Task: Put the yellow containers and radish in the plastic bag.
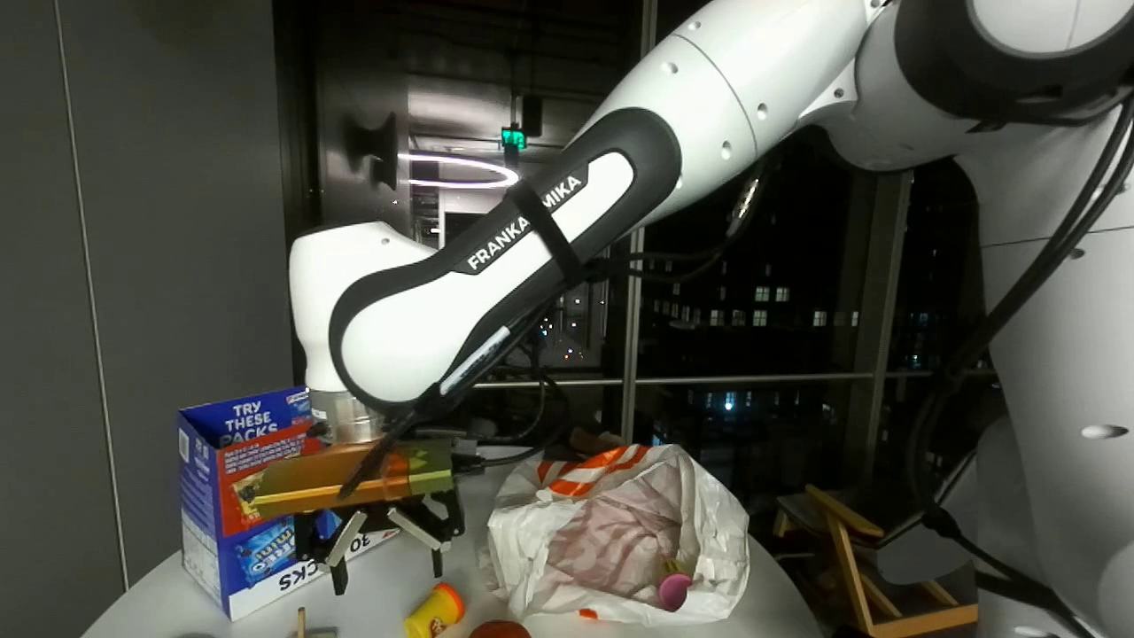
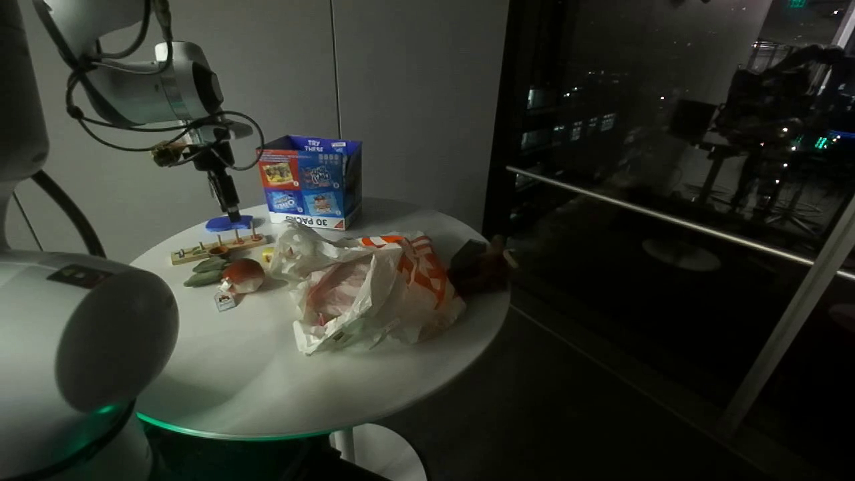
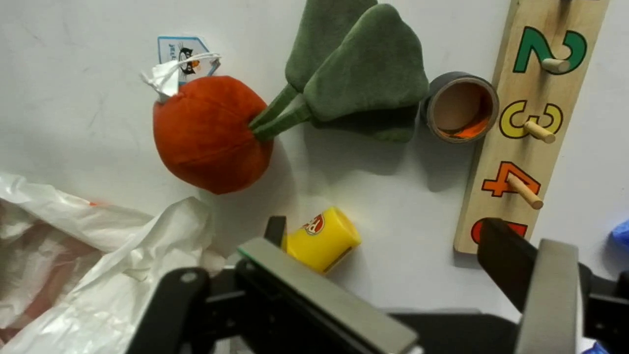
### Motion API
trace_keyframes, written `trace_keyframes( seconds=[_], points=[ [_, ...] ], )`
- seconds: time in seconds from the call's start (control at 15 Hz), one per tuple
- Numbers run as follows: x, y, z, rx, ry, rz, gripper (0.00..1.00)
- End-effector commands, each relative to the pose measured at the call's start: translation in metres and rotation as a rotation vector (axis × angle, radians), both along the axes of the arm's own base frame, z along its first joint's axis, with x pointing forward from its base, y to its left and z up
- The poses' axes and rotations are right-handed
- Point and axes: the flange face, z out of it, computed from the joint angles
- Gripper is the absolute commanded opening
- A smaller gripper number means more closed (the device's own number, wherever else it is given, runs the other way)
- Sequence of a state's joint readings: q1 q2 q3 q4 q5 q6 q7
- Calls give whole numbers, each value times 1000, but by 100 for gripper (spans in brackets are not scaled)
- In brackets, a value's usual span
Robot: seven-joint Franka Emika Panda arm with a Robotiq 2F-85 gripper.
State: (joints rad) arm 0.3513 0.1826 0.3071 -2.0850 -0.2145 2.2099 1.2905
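Observation:
A yellow container (image 3: 327, 238) with an orange lid (image 1: 450, 601) lies on its side on the table. The radish (image 3: 211, 137), a red plush ball with green cloth leaves, rests close by; an exterior view shows it whole (image 2: 244, 276). The wrinkled white plastic bag (image 1: 523, 558) spreads beside both, its mouth gaping. Inside it shows a pink round end (image 1: 674, 591) with a little yellow; what it is I cannot tell. My gripper (image 1: 388, 571) hovers above the table, jaws wide apart and nothing between them. In the wrist view one finger overlaps the container's near end.
A blue printed carton (image 2: 314, 184) stands at the back, close behind the gripper. A wooden peg board (image 3: 526, 123) with numbers and a tape roll (image 3: 462, 110) lie near the radish's leaves. A flat blue thing (image 2: 229, 223) lies under the gripper.

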Motion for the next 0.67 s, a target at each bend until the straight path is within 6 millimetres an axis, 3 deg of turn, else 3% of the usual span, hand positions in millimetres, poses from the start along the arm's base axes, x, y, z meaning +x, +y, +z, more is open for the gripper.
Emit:
trace_keyframes(
  seconds=[0.0, 0.33, 0.6],
  points=[
    [10, -10, -2, 58, 2, -186, 100],
    [14, -29, -20, 83, 28, -418, 100],
    [13, -39, -55, 74, 40, -510, 100]
  ],
)
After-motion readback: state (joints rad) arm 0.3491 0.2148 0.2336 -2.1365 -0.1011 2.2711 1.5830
